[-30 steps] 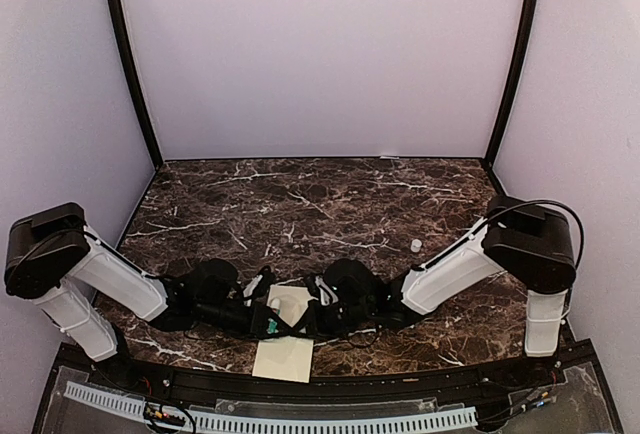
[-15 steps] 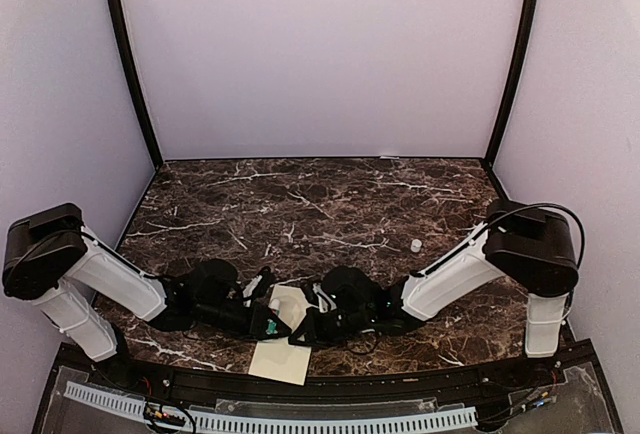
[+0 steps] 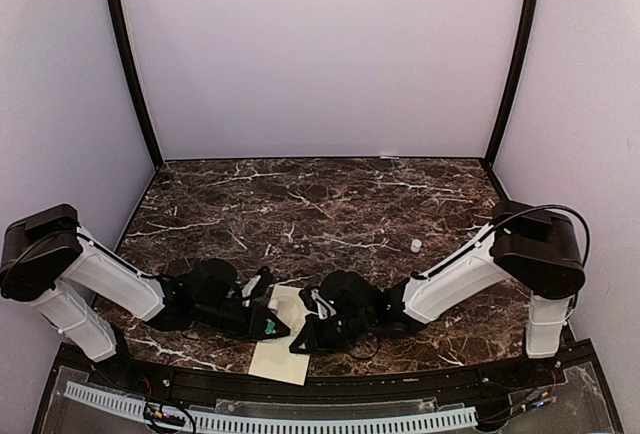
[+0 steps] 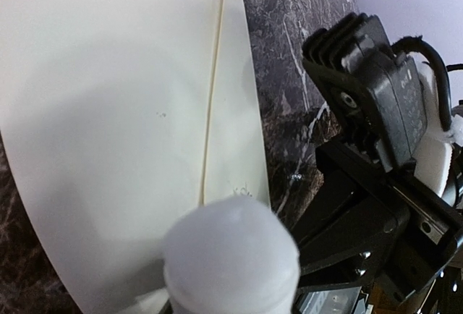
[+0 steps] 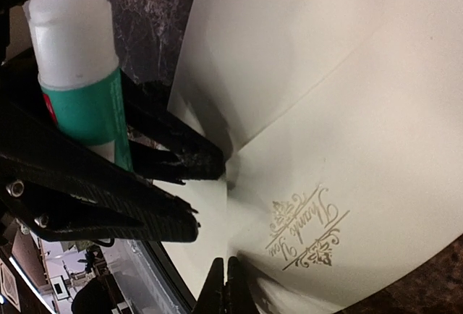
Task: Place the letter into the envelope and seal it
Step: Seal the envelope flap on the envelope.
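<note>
The cream envelope point(image 3: 281, 354) lies flat at the table's near edge between the two arms. Its seams and a small "Thank You" emblem point(image 5: 307, 227) show in the right wrist view. The letter is hidden. My left gripper point(image 3: 270, 324) is shut on an uncapped glue stick point(image 5: 76, 61) with a green label. The stick's white tip point(image 4: 231, 256) hangs over the envelope point(image 4: 108, 111). My right gripper point(image 5: 230, 285) is shut with nothing in it. Its tips rest on the envelope point(image 5: 347, 75) beside the emblem, close to the left fingers point(image 5: 181, 156).
A small white cap-like piece point(image 3: 416, 245) stands on the dark marble table point(image 3: 330, 204) to the right. A black rail point(image 3: 400, 379) borders the near edge, just below the envelope. My right arm's black wrist point(image 4: 376, 111) crowds the left gripper.
My right gripper has slid toward the near edge over the envelope. The envelope has turned slightly. The left gripper and glue stick have hardly moved.
</note>
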Motion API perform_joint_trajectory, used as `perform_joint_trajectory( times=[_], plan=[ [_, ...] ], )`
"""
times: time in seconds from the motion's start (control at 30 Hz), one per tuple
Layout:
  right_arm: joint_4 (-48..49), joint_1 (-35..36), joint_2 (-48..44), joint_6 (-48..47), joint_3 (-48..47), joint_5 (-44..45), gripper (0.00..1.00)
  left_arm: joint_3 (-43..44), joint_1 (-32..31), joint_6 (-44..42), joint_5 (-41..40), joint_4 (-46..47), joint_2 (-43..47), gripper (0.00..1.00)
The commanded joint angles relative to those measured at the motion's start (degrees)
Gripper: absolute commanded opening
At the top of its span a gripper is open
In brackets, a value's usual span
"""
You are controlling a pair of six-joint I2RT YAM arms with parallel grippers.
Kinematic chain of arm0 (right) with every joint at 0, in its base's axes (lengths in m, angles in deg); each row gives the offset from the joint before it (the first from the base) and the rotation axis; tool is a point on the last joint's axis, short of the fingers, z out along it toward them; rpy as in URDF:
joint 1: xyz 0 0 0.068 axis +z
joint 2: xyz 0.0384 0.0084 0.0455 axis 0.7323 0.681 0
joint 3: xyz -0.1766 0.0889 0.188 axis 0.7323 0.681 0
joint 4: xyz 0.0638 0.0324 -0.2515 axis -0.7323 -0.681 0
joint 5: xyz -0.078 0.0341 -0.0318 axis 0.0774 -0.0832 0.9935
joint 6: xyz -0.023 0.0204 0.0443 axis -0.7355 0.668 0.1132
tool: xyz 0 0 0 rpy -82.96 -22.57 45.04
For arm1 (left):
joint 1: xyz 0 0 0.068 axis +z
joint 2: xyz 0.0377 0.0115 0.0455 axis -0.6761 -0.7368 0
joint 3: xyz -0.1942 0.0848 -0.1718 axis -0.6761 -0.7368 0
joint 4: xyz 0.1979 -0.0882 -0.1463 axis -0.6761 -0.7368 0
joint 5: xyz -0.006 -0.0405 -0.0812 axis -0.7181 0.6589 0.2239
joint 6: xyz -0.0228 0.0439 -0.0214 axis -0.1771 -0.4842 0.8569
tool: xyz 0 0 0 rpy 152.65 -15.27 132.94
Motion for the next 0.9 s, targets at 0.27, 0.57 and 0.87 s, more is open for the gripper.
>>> perform_joint_trajectory(
  times=[0.27,0.57,0.87],
  plan=[
    [-8.1,1.1,-15.0,-7.9,2.3,-4.3,0.04,9.5,0.6,-6.2,-15.3,-27.9,20.4,0.0],
    [-11.3,-1.3,-29.9,-10.0,7.3,5.0,0.36,11.5,1.1,-6.4,-17.4,-39.0,37.0,0.0],
    [-5.3,-2.4,-42.9,-14.3,10.3,9.8,0.69,15.9,0.9,-9.2,-7.1,-37.3,39.9,0.0]
  ],
)
